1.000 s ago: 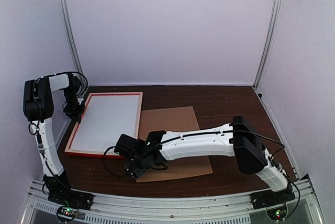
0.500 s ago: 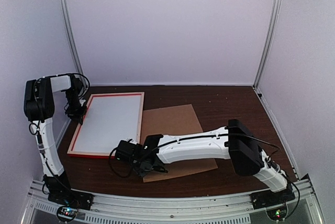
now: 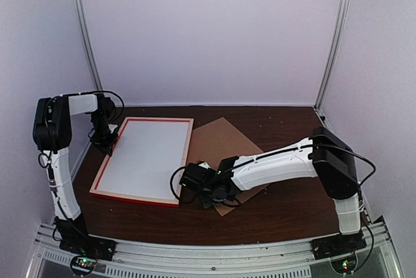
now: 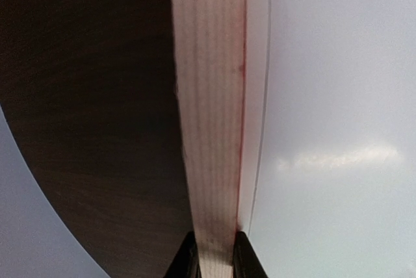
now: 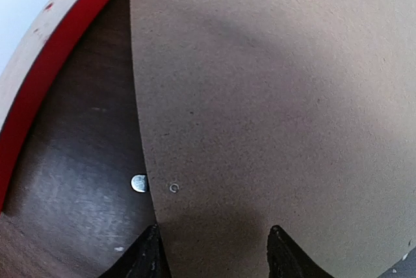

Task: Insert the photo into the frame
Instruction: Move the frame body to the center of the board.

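Left gripper (image 4: pixel 211 260) seemingly clamps the frame (image 4: pixel 211 96), shown only wrist-side.

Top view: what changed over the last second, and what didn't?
The frame slid right, carried by the left end effector. The right end effector swung right along the near side, and the board turned counter-clockwise with it, now lying cornerwise. Unchanged: the left end effector stays clamped on the frame's left rail.

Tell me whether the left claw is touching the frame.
Touching. The left wrist view shows the left claw with its two fingers pressed against both sides of the frame on its pale wood rail, no gap visible.
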